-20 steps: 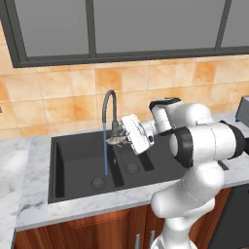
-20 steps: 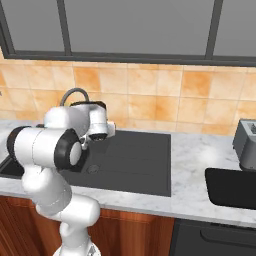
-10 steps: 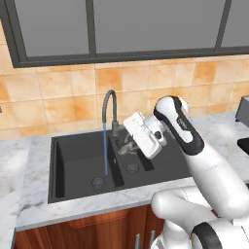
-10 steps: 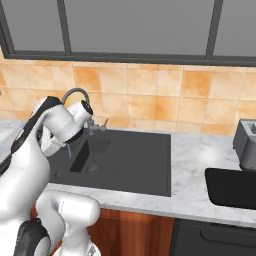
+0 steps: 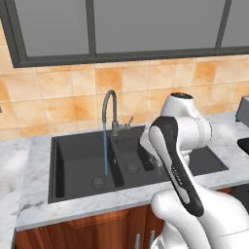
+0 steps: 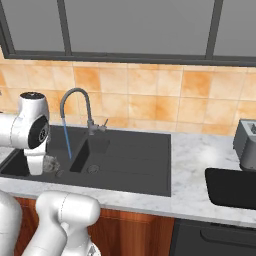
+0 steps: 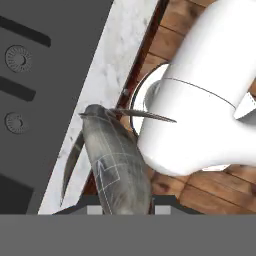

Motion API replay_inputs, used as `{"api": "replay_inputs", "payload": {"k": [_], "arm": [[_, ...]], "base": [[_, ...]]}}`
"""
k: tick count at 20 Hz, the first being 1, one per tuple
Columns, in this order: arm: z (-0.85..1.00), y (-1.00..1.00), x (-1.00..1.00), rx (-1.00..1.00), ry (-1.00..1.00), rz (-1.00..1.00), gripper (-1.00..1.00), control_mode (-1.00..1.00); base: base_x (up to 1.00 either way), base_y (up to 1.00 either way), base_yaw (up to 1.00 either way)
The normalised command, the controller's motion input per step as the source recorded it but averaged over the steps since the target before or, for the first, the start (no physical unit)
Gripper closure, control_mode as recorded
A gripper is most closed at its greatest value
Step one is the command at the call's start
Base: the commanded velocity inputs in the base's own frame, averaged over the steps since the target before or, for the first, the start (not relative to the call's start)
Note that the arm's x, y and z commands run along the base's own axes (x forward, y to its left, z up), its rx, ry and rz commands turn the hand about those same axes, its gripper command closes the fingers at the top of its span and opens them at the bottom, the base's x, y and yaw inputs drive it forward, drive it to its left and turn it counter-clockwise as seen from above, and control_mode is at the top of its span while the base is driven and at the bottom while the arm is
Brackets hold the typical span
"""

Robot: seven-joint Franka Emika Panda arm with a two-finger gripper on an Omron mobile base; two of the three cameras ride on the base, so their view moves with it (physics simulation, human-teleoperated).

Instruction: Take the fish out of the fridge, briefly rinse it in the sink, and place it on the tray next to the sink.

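The fish point(image 7: 117, 165), mottled grey-silver with thin fins, sticks out from between my gripper's fingers; my gripper point(image 7: 125, 210) is shut on it. In the hand view it hangs over the marble counter's front edge, with the black sink point(image 7: 45, 75) to its left. From the right base view the fish point(image 6: 50, 163) shows just beside my forearm, low over the front of the sink's left basin point(image 6: 30, 162). The dark gooseneck tap point(image 5: 110, 104) runs a thin blue stream of water point(image 5: 105, 151) into the left basin point(image 5: 80, 163). My own arm blocks the hand in the left base view.
A ribbed drainboard point(image 6: 140, 157) lies right of the basins. Farther right on the marble counter point(image 6: 192, 155) lie a flat black slab point(image 6: 231, 187) and a grey toaster point(image 6: 246, 145). Wooden cabinet fronts point(image 7: 172, 40) run below the counter. My white base point(image 7: 200, 100) sits close by the fish.
The arm has folded back: the gripper with the fish moved away from the tap's stream, down and toward the sink's front edge. Water still runs.
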Motion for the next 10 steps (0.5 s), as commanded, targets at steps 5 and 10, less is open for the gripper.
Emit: {"api": "replay_inputs", "payload": {"k": [5,10], "arm": [[0.18,-0.06,-0.14,-0.38,-0.12,0.00,1.00,-1.00],[0.07,-0.63,-0.01,0.06,0.02,0.01,1.00,-1.00]], "base": [[0.00,0.00,0.00],[0.00,0.00,0.00]]}}
